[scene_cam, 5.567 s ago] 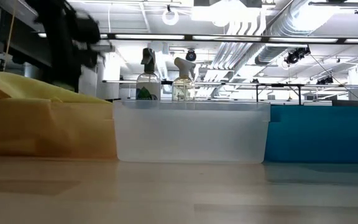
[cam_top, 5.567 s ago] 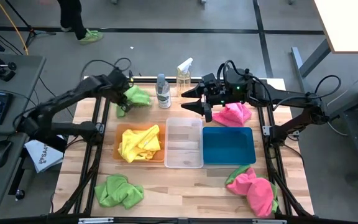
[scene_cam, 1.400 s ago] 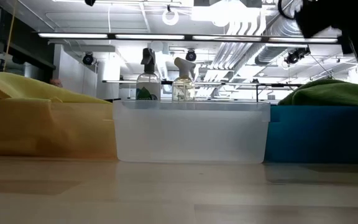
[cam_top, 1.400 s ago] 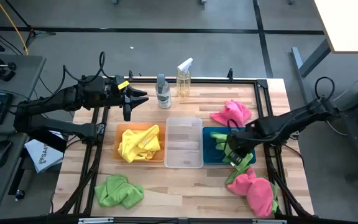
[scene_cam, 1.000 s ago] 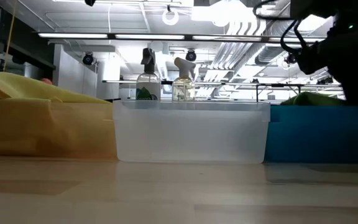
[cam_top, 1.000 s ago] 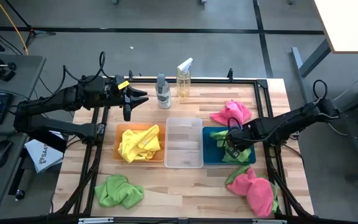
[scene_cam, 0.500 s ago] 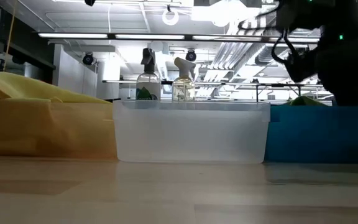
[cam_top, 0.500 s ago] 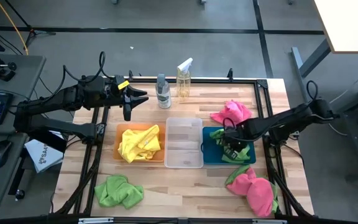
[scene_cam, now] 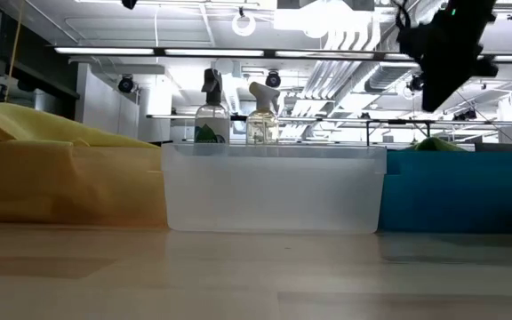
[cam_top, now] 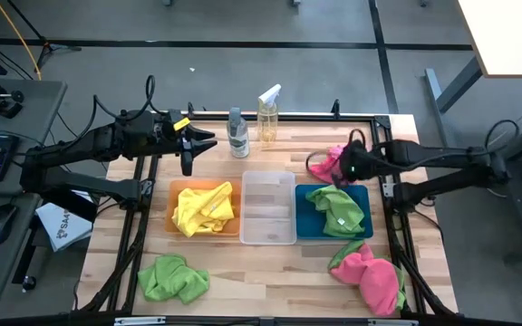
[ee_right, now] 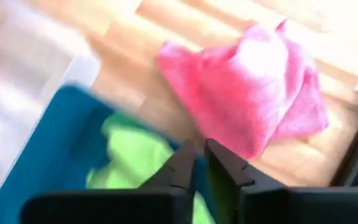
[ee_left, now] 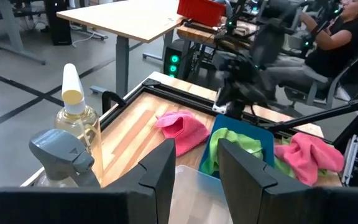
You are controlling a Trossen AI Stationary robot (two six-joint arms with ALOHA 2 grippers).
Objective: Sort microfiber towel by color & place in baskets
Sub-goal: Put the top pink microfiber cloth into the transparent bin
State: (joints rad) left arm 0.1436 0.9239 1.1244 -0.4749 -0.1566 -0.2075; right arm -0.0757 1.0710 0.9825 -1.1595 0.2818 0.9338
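High view shows the wooden table (cam_top: 243, 272) with three bins side by side at its middle. The orange bin (cam_top: 174, 193) on the left holds a crumpled yellow towel (cam_top: 204, 208). The clear bin (cam_top: 267, 208) between the other two holds nothing visible. The teal bin (cam_top: 312, 220) on the right holds a lime green towel (cam_top: 338, 210).

Outside the bins, a green towel (cam_top: 172, 277) lies near the front left edge, a pink towel (cam_top: 370, 274) near the front right corner, and another pink towel (cam_top: 327, 164) just behind the teal bin. Two spray bottles (cam_top: 237, 132) stand at the back edge.

Right gripper (cam_top: 345, 172) hangs over the gap between the teal bin and that rear pink towel, fingers nearly closed and empty. Left gripper (cam_top: 194, 142) waits at the back left, fingers parted, holding nothing.
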